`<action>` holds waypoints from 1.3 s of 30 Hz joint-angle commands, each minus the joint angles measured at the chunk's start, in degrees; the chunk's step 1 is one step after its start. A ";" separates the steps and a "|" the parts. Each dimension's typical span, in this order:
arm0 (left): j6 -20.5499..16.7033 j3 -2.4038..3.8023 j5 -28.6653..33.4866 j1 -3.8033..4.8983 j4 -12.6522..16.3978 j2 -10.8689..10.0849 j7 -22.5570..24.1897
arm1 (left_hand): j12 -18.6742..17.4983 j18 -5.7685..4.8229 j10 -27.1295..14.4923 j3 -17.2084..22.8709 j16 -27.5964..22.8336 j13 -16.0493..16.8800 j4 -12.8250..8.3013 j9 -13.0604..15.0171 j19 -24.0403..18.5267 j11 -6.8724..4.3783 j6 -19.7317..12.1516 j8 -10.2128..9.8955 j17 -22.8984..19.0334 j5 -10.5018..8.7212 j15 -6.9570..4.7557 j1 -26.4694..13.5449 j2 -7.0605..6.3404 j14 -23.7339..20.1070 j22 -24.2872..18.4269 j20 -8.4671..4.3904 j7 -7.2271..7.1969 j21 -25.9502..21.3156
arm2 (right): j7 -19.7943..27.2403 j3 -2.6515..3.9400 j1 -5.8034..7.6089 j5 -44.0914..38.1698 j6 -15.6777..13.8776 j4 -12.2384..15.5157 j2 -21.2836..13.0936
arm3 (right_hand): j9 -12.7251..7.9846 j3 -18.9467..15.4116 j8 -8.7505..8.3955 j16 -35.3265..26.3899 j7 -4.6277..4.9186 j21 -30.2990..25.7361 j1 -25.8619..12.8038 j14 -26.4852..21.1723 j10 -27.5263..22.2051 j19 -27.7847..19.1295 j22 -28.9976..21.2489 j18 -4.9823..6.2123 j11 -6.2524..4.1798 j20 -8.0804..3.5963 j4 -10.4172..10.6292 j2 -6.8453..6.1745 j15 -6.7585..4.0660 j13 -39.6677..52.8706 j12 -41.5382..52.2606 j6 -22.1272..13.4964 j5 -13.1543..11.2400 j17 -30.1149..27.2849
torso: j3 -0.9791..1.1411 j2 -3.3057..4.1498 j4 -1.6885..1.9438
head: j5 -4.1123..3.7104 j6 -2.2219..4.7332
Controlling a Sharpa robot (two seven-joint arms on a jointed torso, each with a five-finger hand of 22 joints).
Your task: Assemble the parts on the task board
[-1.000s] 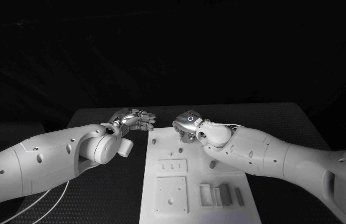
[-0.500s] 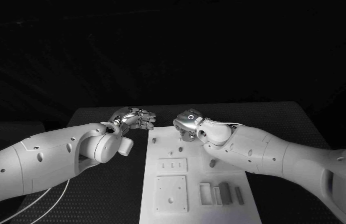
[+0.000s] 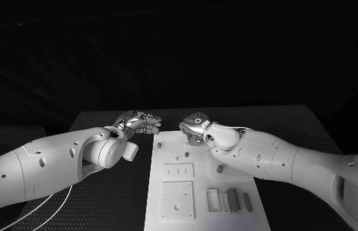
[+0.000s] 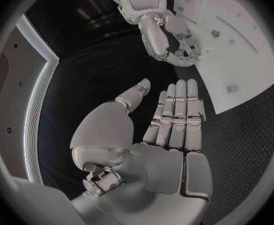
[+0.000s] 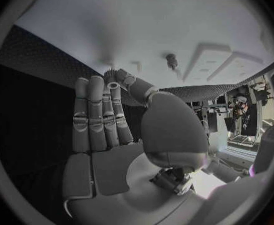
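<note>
While the black bench (image 3: 298, 122) is carrying everything, the white task board (image 3: 195, 189) is lying along its middle, running from the near edge toward the two hands. The left hand (image 3: 139, 123) is hovering just off the board's far left corner, fingers straight and pressed side by side with the thumb standing apart — holding nothing, as the left wrist view (image 4: 168, 120) shows. The right hand (image 3: 194, 129) is hanging over the board's far end, fingers likewise straight and close together (image 5: 102, 117), a small ridged part pinched between them and the thumb. The other parts are sitting on the board: slim upright blocks (image 3: 233, 200) in the near right corner, and a small peg (image 5: 171, 60) standing near the right hand's fingertips. Those pieces look small, rigid and light — probably smooth plastic, so likely slippery. A pinch across the peg's sides, low enough to keep it from tipping, seems the safest hold.
</note>
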 commanded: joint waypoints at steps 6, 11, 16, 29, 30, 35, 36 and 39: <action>0.82 0.06 0.19 0.05 0.01 0.27 0.39 | -0.35 0.26 -0.20 -0.18 -0.40 -0.07 0.15 -0.10 -0.34 0.04 -0.44 -0.20 0.11 0.18 0.07 -0.17 -0.23 -0.22 0.07 0.16 0.13 -0.27 | 0.11 -0.03 -0.05 0.28 0.73 -0.44 0.33 | 0.06 0.95 -0.44 0.12 -0.04 0.38 0.90 0.80 2.91 -0.18 1.52 1.78 -2.27 -0.40 0.75 0.71 -1.10 3.71 0.14 0.37 0.21 0.07 | -0.01 0.06 0.01 | 0.06 -0.13; 0.80 0.06 0.19 0.05 -0.05 0.28 0.39 | -0.37 0.26 -0.20 -0.19 -0.43 -0.07 0.16 -0.11 -0.34 0.05 -0.46 -0.20 0.14 0.18 0.07 -0.19 -0.24 -0.22 0.08 0.16 0.14 -0.28 | 0.29 -0.04 -0.05 0.58 0.97 -0.66 0.41 | 0.07 0.99 -0.57 0.13 0.01 0.55 0.83 0.76 2.78 -0.31 1.50 1.78 -2.21 -0.39 0.74 0.74 -1.07 3.72 -0.01 0.25 0.21 0.09 | -0.03 0.03 -0.03 | 0.10 -0.32; 0.83 0.06 0.19 0.05 -0.13 0.42 0.36 | -0.40 0.26 -0.20 -0.19 -0.45 -0.08 0.15 -0.11 -0.34 0.05 -0.47 -0.21 0.16 0.18 0.07 -0.19 -0.25 -0.22 0.09 0.16 0.14 -0.28 | 0.38 -0.04 -0.05 0.81 1.17 -1.10 0.64 | 0.08 1.01 -0.61 0.14 0.03 0.62 0.81 0.75 2.75 -0.35 1.49 1.78 -2.20 -0.39 0.74 0.75 -1.06 3.73 -0.06 0.23 0.21 0.10 | 0.01 0.05 0.00 | 0.12 -0.38; 0.86 0.07 0.19 0.07 -0.01 0.48 0.27 | -0.45 0.27 -0.20 -0.20 -0.50 -0.09 0.16 -0.13 -0.34 0.06 -0.51 -0.22 0.22 0.18 0.07 -0.21 -0.27 -0.21 0.11 0.17 0.16 -0.30 | 1.73 -0.09 -0.14 2.67 2.57 -3.54 1.85 | 0.03 1.09 -1.44 0.00 0.48 1.11 0.61 0.23 1.77 -1.21 1.43 1.78 -1.76 -0.20 0.74 0.59 -0.72 3.74 -0.91 -0.74 0.21 0.11 | 0.03 0.17 0.15 | 0.10 -0.56; 0.89 0.07 0.19 0.07 -0.03 0.49 0.25 | -0.46 0.27 -0.20 -0.20 -0.51 -0.09 0.16 -0.13 -0.34 0.07 -0.51 -0.23 0.23 0.18 0.07 -0.22 -0.27 -0.21 0.11 0.17 0.16 -0.31 | 1.88 -0.10 -0.16 3.01 2.68 -3.70 1.90 | 0.01 1.09 -1.59 -0.07 0.57 1.15 0.60 0.09 1.61 -1.40 1.42 1.78 -1.67 -0.14 0.75 0.54 -0.64 3.75 -1.04 -0.93 0.20 0.09 | 0.04 0.20 0.18 | 0.12 -0.59; 0.90 0.07 0.19 0.07 -0.15 0.55 0.21 | -0.51 0.27 -0.23 -0.22 -0.55 -0.11 0.16 -0.15 -0.35 0.08 -0.59 -0.26 0.27 0.18 0.08 -0.24 -0.30 -0.20 0.13 0.17 0.19 -0.32 | 2.15 -0.11 -0.16 4.87 1.72 -4.22 2.01 | -0.66 0.35 -3.66 -0.57 2.06 1.21 -1.23 -0.54 -1.65 -2.46 1.34 1.73 -0.33 0.32 0.93 -1.08 0.41 3.19 -3.11 -4.16 0.19 -0.18 | -0.01 0.23 0.06 | 0.12 -0.65; 0.90 0.07 0.19 0.07 -0.20 0.60 0.20 | -0.52 0.27 -0.23 -0.22 -0.56 -0.11 0.16 -0.16 -0.35 0.09 -0.60 -0.27 0.28 0.18 0.08 -0.24 -0.31 -0.20 0.13 0.17 0.19 -0.32 | 2.17 -0.11 -0.16 5.05 1.65 -4.26 2.00 | -0.83 0.28 -4.11 -0.61 2.40 1.27 -1.61 -0.58 -2.40 -2.56 1.33 1.75 -0.04 0.41 0.98 -1.37 0.65 3.03 -3.58 -4.89 0.19 -0.21 | -0.01 0.25 0.05 | 0.12 -0.66; 0.96 0.07 0.19 0.07 -0.28 0.62 0.18 | -0.55 0.27 -0.25 -0.22 -0.58 -0.12 0.16 -0.17 -0.36 0.10 -0.65 -0.29 0.30 0.18 0.08 -0.26 -0.32 -0.20 0.14 0.18 0.21 -0.33 | 2.27 -0.11 -0.16 5.60 1.13 -4.34 1.98 | -1.17 0.30 -4.98 -0.77 3.08 1.31 -2.23 -0.84 -3.85 -2.89 1.30 1.78 0.52 0.62 1.08 -1.97 1.13 2.71 -4.50 -6.36 0.19 -0.30 | -0.01 0.22 -0.02 | 0.14 -0.73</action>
